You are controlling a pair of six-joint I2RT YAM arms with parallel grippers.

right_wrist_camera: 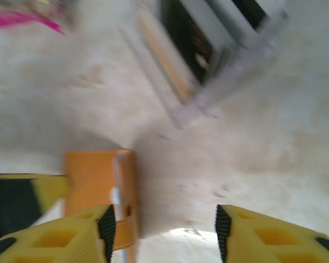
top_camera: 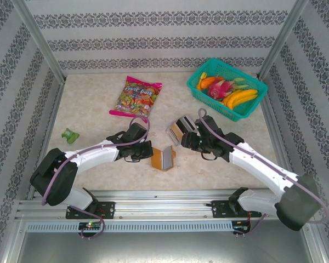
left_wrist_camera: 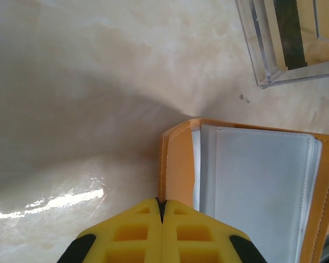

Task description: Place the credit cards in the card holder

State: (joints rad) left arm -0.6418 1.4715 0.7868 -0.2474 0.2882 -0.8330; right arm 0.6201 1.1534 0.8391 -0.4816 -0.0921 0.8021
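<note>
Beige marble bench, patterned walls. Far left, a small green item (top_camera: 69, 135), then a candy bag (top_camera: 136, 97). Left pincer (left_wrist_camera: 162, 211) is clenched, tips at the card holder (top_camera: 163, 158) cover's corner; can't tell if it nips the edge. Holder is open mid-bench, clear sleeves showing, long axis roughly near-to-far. Credit cards (top_camera: 179, 129) stand on edge in the clear tray (left_wrist_camera: 263, 60) just beyond it. Right pincer (right_wrist_camera: 164, 222) is released and empty, beside the holder. Fruit basket (top_camera: 256, 104) sits far right.
</note>
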